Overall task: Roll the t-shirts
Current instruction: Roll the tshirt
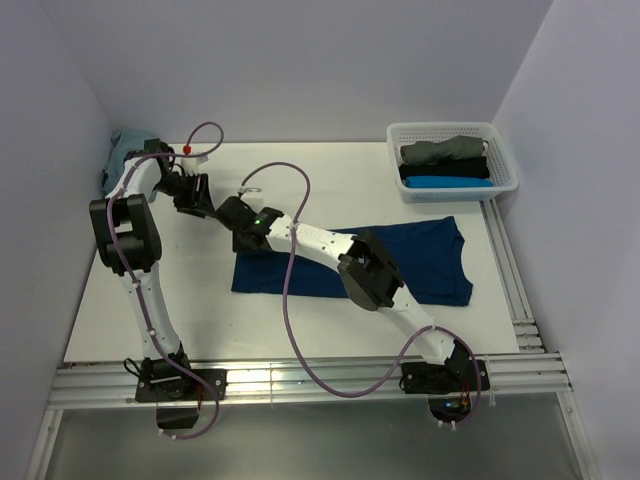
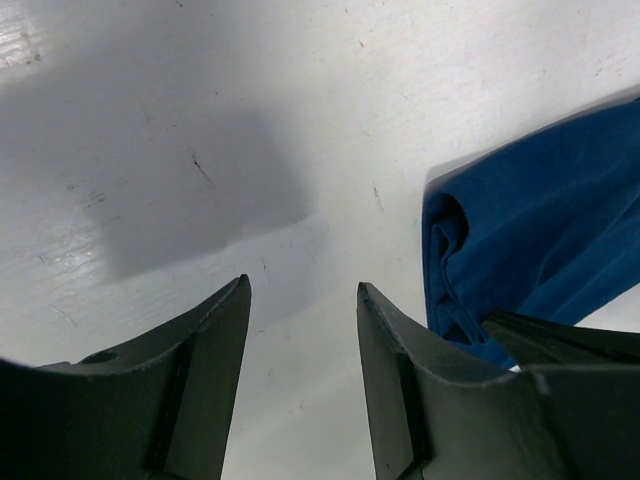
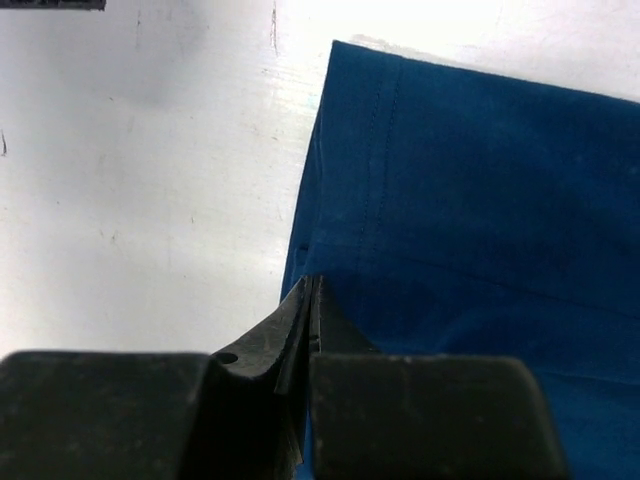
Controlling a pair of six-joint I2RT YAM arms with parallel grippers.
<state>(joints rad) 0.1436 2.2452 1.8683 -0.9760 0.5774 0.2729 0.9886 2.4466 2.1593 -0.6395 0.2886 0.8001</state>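
Navy blue short-sleeved cloth t-shirt lies flat mid white table, folded into a long band running left-right. White plastic mesh basket at the far right corner holds grey, black and bright blue shirts. Dusty teal cloth is bunched at the far left corner. Right gripper has its jaws fully together at the shirt's left edge; can't tell if cloth is pinched. Left gripper has its jaws apart, holding nothing, over bare table just beside the shirt's corner.
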